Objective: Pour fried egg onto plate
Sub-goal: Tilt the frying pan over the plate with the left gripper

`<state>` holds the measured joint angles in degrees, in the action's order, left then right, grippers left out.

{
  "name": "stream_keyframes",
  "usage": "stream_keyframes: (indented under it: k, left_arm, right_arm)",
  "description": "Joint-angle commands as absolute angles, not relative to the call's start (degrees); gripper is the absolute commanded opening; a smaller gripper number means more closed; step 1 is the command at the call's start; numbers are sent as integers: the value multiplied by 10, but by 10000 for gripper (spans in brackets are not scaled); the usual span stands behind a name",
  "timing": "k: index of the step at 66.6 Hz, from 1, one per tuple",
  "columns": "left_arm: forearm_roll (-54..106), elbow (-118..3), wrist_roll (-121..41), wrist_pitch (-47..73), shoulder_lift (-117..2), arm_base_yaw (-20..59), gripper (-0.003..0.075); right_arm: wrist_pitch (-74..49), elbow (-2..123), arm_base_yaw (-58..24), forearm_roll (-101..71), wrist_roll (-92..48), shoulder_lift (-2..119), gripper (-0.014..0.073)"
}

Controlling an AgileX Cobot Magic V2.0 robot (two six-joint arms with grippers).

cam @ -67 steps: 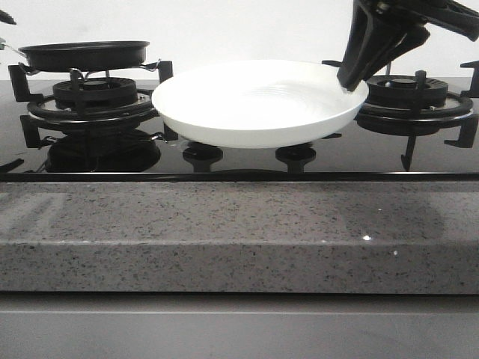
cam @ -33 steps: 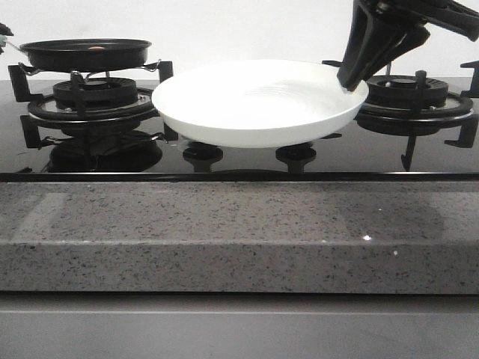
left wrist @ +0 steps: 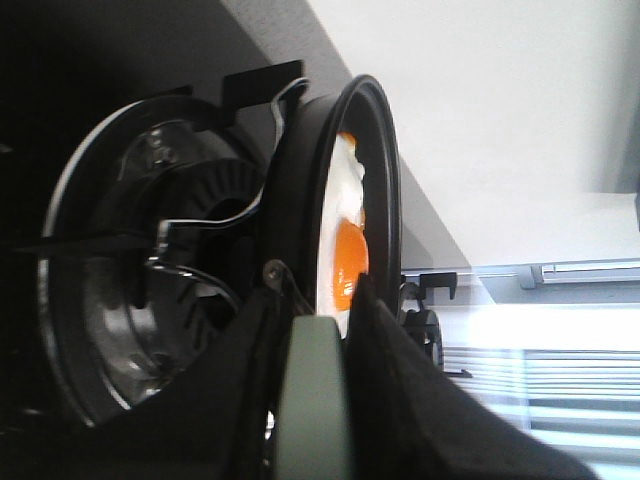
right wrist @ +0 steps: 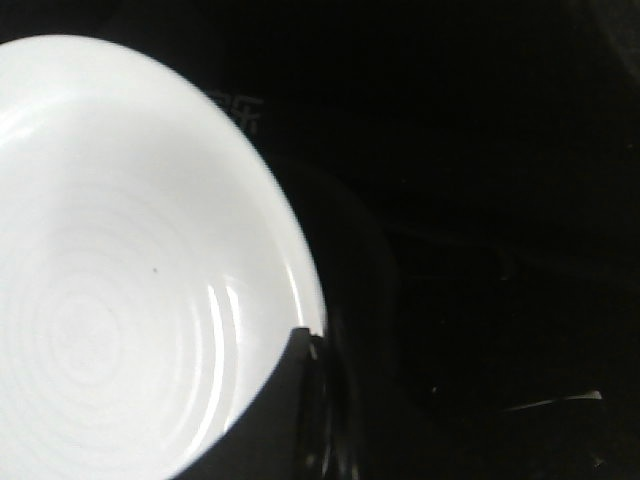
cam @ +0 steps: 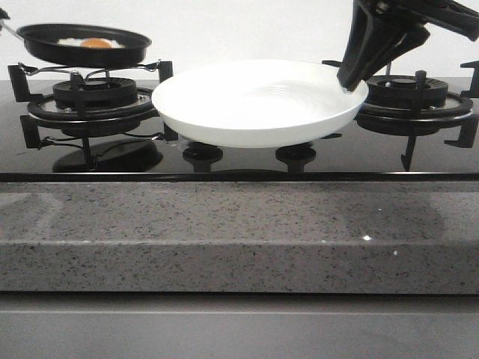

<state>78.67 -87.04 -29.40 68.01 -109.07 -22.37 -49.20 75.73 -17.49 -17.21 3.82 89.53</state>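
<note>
The pouring hasn't begun. The fried egg (cam: 91, 43) sits in the black pan (cam: 84, 49), which hangs just above the burner (cam: 93, 101), well to the left of the plate (cam: 258, 102). The left end effector (left wrist: 318, 400) seems clamped on the pan's handle, though that view is cramped. The right end effector (cam: 350, 81) grips the plate's right rim, holding the empty plate up over the black stovetop.

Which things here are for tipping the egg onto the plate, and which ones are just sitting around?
For the job:
fried egg
frying pan, lifted off the burner by the left gripper
plate, held at its rim by the right gripper

Just sitting there:
left burner
right burner
stone counter
</note>
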Motion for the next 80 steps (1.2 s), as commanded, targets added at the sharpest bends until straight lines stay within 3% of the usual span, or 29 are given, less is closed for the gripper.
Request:
stream_keyframes:
  k: [1,33,80]
  left_arm:
    - [867,-892,-296,736,-1036,-226,-20]
    - [854,-892,-359,720,-934,-191,-20]
    - [640,-892,-500,507,-819,80,-20]
  right_arm:
    - [-470,771,-177,-178,34,869,-110]
    - [-470,771,-177,-178,34,869,-110]
    - [-470,771,-177,-178,34,869,-110]
